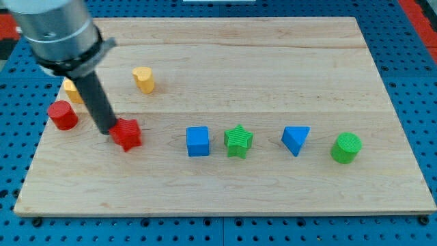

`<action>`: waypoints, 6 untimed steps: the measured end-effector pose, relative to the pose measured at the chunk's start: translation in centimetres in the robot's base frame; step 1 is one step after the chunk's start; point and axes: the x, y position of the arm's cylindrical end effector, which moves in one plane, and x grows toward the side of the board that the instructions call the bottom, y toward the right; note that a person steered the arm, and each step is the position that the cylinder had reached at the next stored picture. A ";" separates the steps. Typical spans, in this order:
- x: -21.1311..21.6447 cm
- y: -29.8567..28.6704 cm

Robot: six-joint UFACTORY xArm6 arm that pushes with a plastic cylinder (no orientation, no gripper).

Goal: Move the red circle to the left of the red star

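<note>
Red circle (63,115): a short cylinder near the left edge of the wooden board (273,61), just left of my tip (109,130). The rod carries no jaws and grasps nothing; its end touches the board at the left side of the red star (127,133), between circle and star. A yellow block (71,89), partly hidden by the rod, sits above the circle; a second yellow block (143,79) lies further right. Rightward in a row: blue cube (198,141), green star (238,141), blue triangular block (295,139), green cylinder (346,147).
</note>
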 end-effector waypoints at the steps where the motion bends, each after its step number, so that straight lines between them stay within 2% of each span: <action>1: 1.3 1.7; 2: 0.5 -3.9; 3: 0.8 -6.0; 4: 0.5 -12.3; 5: -2.0 -14.2; 6: -2.3 -13.1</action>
